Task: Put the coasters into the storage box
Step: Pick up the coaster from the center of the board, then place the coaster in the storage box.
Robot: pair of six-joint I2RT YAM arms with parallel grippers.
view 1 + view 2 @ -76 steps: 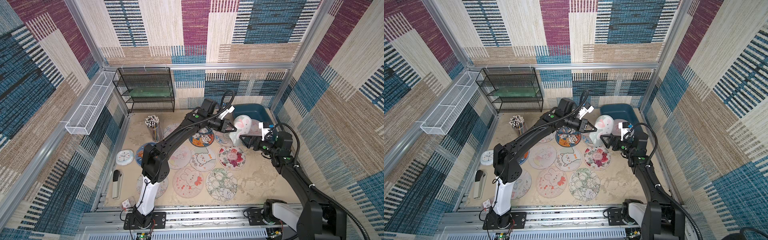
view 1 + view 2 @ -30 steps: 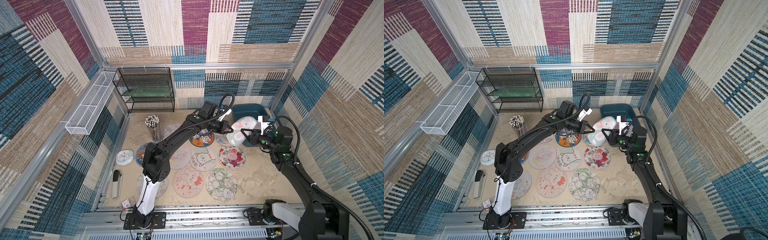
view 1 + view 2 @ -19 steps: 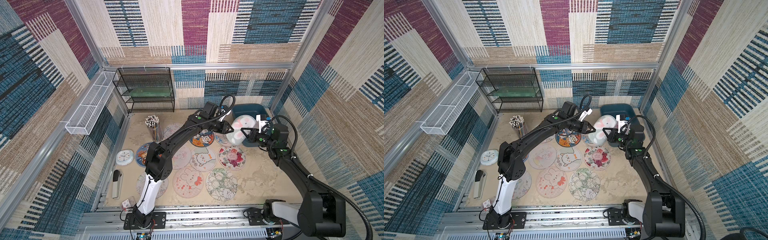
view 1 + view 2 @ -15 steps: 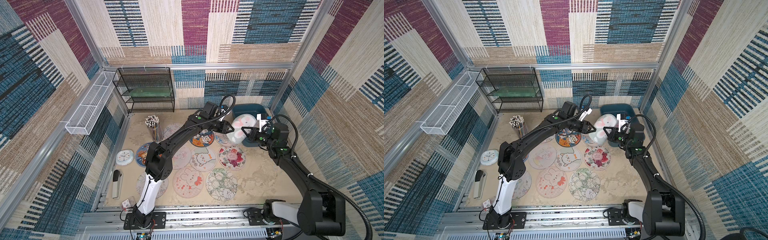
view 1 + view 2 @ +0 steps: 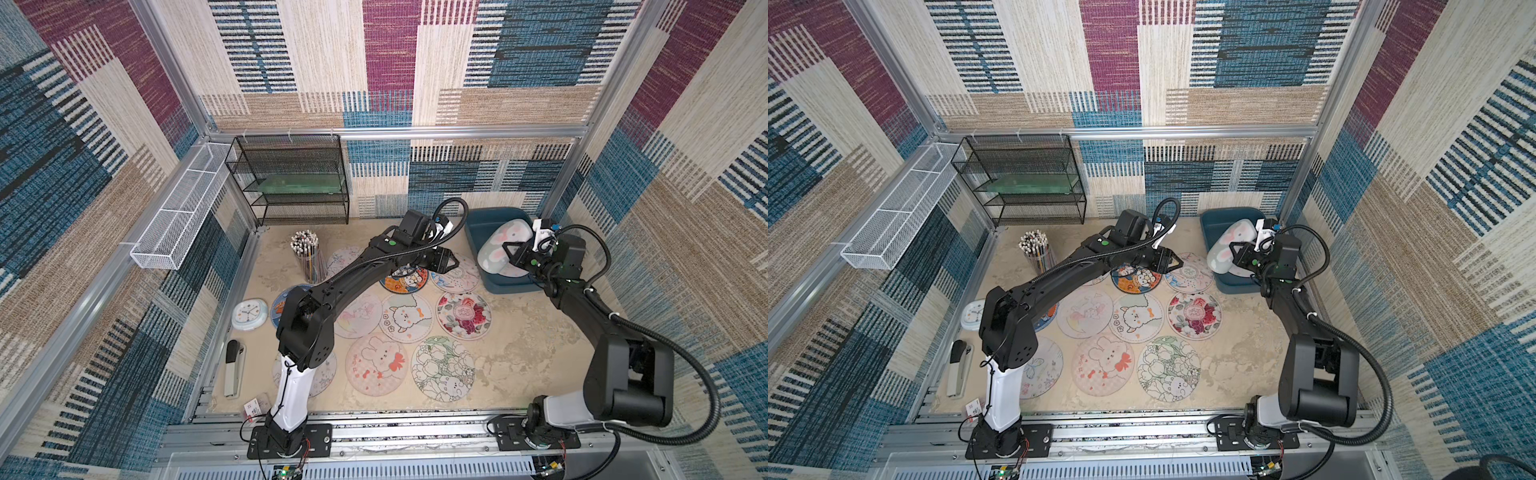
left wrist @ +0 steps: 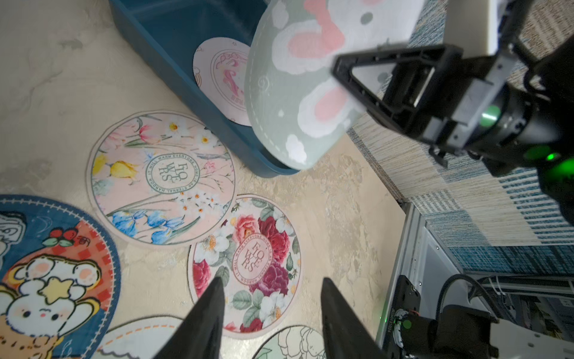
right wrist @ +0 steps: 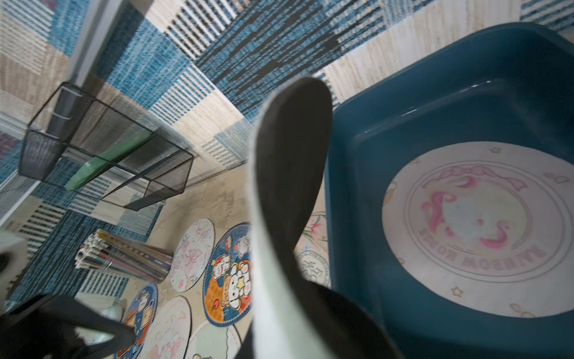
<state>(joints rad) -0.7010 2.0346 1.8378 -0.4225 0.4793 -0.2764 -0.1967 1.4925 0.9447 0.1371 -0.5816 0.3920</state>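
Observation:
A pale green bunny coaster (image 5: 500, 245) (image 5: 1225, 245) (image 6: 289, 77) (image 7: 289, 186) hangs bent and on edge over the dark teal storage box (image 5: 484, 224) (image 5: 1214, 220) (image 6: 174, 37) (image 7: 403, 124). My right gripper (image 5: 513, 251) (image 5: 1238, 251) (image 7: 279, 329) is shut on its rim. One pink-printed coaster (image 6: 223, 77) (image 7: 475, 223) lies flat in the box. My left gripper (image 5: 455, 264) (image 5: 1177, 262) (image 6: 270, 279) is open and empty, apart from the held coaster, above the table left of the box. Several coasters (image 5: 401, 318) (image 5: 1136, 318) lie flat on the table.
At the back left stands a black wire rack (image 5: 291, 178), with a white wire basket (image 5: 178, 216) on the left wall. A pencil cup (image 5: 307, 257), a small clock (image 5: 249, 314) and a stapler (image 5: 233, 368) sit on the table's left side.
My left gripper has opened, let go of the bunny coaster and drawn back to the left. The right gripper has taken the coaster and has carried it further over the box.

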